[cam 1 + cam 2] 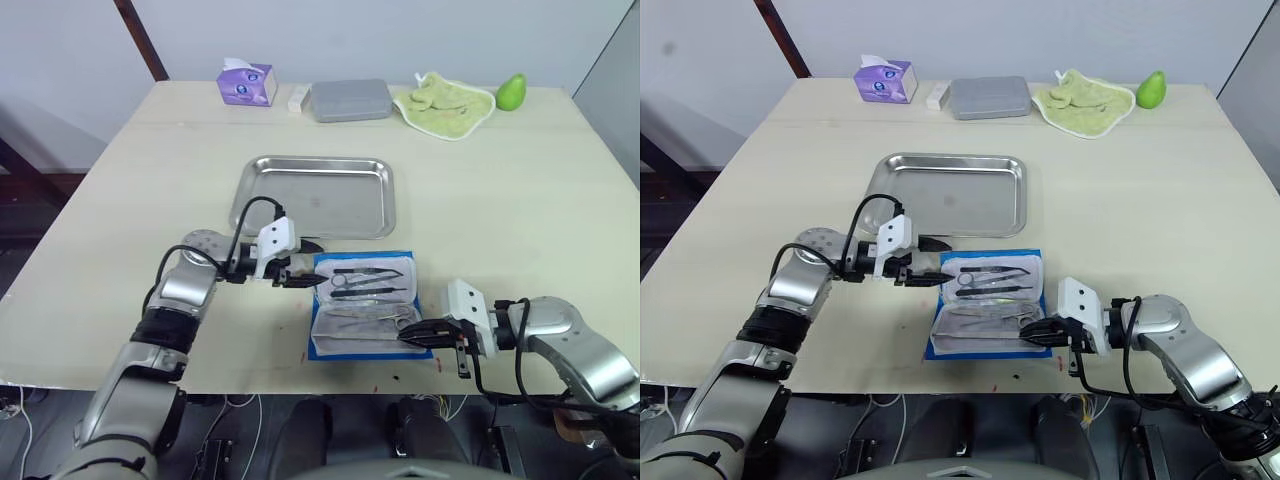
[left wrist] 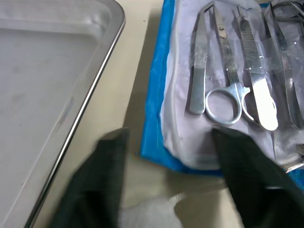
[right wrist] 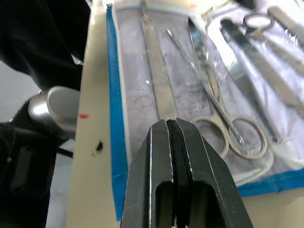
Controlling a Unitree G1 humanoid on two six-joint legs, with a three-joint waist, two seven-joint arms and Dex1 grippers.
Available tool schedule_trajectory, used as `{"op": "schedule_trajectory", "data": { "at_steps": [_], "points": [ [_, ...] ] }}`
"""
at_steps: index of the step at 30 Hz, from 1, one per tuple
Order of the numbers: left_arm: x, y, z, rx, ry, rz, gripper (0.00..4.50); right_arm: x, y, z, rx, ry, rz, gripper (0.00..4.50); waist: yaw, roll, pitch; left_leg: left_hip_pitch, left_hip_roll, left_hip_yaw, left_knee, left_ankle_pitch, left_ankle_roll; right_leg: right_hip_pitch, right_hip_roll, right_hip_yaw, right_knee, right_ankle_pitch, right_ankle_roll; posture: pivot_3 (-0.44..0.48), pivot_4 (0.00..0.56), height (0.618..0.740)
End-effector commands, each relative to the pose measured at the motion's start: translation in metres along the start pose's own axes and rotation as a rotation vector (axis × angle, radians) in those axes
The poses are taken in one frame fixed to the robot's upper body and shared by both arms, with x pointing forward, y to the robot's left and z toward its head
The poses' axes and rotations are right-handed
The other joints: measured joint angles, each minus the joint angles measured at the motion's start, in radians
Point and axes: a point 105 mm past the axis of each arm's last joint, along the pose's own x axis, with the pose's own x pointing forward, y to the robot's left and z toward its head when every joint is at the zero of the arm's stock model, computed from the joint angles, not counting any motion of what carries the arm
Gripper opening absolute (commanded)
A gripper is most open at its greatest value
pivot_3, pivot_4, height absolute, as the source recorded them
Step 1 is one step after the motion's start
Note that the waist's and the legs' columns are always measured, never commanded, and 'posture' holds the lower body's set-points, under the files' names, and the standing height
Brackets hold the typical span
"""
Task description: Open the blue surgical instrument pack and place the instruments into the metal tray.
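Observation:
The blue surgical instrument pack (image 1: 365, 305) lies open on the table, just in front of the metal tray (image 1: 262, 205). On its grey-white lining lie the instruments: scissors (image 2: 223, 95), tweezers (image 2: 259, 90) and forceps (image 3: 223, 118), under clear film. My left gripper (image 1: 305, 282) is open at the pack's left edge. One finger (image 2: 109, 180) is over the table beside the tray rim, the other (image 2: 247, 175) at the lining's edge. At the pack's front right corner, my right gripper (image 1: 415, 335) is shut, its tip (image 3: 172, 124) just above the lining near the tweezers (image 3: 156, 80).
Along the table's far edge stand a purple tissue box (image 1: 246, 84), a small white block (image 1: 298, 98), a grey lidded box (image 1: 350, 100), a green cloth (image 1: 445, 105) and a green fruit (image 1: 511, 92). The table's front edge runs just below the pack.

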Motion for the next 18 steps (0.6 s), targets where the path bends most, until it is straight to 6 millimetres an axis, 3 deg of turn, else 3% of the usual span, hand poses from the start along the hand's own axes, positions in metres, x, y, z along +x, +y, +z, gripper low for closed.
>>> {"op": "schedule_trajectory", "data": {
  "at_steps": [1, 12, 13, 14, 18],
  "points": [
    [-0.016, 0.001, 0.008, -0.024, -0.051, 0.02, 4.38, -0.004, 0.001, 0.01, -0.02, -0.032, -0.007, 0.0, 0.0, 0.0, 0.0, 0.0, 0.0, 0.0, 0.0, 0.0, 0.0, 0.0, 0.0, 0.0, 0.0, 0.0, 0.0, 0.0, 0.15, 0.74],
    [-0.055, -0.009, 0.026, -0.186, -0.226, 0.014, 4.38, -0.008, -0.002, 0.024, -0.018, -0.119, -0.012, 0.0, -0.001, -0.001, 0.001, -0.001, 0.0, 0.0, 0.0, 0.0, 0.0, -0.001, 0.0, 0.0, -0.001, 0.0, 0.0, 0.0, 0.15, 0.74],
    [-0.057, -0.011, 0.028, -0.192, -0.237, 0.006, 4.46, -0.009, -0.003, 0.025, -0.021, -0.127, -0.016, 0.63, -0.001, -0.001, 0.001, -0.001, 0.0, 0.0, 0.0, 0.0, 0.0, -0.001, 0.0, 0.0, -0.001, 0.0, 0.0, 0.0, 0.15, 0.74],
    [-0.062, -0.017, 0.031, -0.214, -0.266, -0.011, 4.46, -0.01, -0.002, 0.027, -0.024, -0.137, -0.01, 0.8, -0.001, -0.001, 0.001, -0.001, 0.0, 0.0, 0.0, 0.0, 0.0, -0.001, -0.001, 0.0, -0.001, 0.0, 0.0, 0.0, 0.15, 0.74],
    [-0.075, -0.031, 0.032, -0.218, -0.302, 0.004, 4.46, -0.014, -0.006, 0.031, -0.047, -0.172, -0.033, 2.78, -0.002, 0.0, 0.001, -0.001, 0.001, -0.001, 0.0, 0.0, 0.0, -0.001, -0.001, 0.0, -0.001, 0.0, 0.0, 0.0, 0.15, 0.74]
  ]
}}
